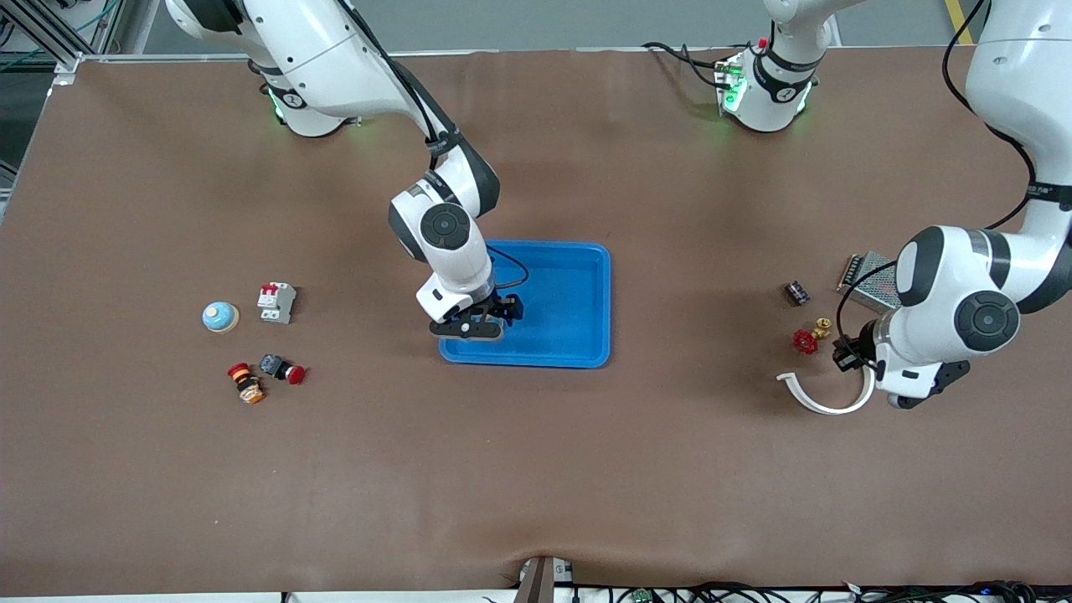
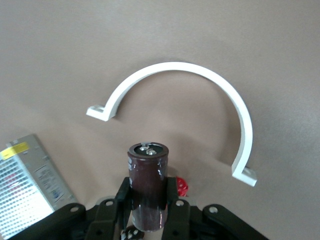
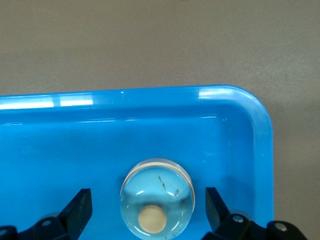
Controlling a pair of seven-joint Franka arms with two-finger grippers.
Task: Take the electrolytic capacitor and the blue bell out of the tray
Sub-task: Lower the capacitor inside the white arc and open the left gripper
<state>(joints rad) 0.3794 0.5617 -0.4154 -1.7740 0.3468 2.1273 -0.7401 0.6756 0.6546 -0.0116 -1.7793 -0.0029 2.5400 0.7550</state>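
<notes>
Tray: I am looking at the blue tray (image 1: 578,301) in the middle of the table. I am using it as my marker for everything else.
Right gripper: I am seeing the right gripper (image 3: 148,207) sitting low in the tray, at the corner nearest the front camera on the right arm's end. Its two fingers (image 3: 80,207) are standing wide apart and holding nothing.
Bell in tray: a light blue bell (image 3: 157,197) with a cream knob is sitting on the tray floor between those fingers. Neither finger is touching it.
Left gripper: I am seeing the left gripper (image 2: 149,200) up in the air, well away from the tray, over the left arm's end of the table. Its fingers are squeezing tight on the capacitor.
Capacitor: the dark brown capacitor (image 2: 148,187) is standing up in that grip, over the table beside the white half ring (image 2: 200,95).
Other things at that end: a red valve (image 1: 806,340), a small dark part (image 1: 797,292) and a silver box (image 1: 871,280) are lying near the half ring.
Other end of the table: a second blue bell (image 1: 220,316), a white breaker (image 1: 276,301) and two red push buttons (image 1: 283,368) are lying well away from the tray.
</notes>
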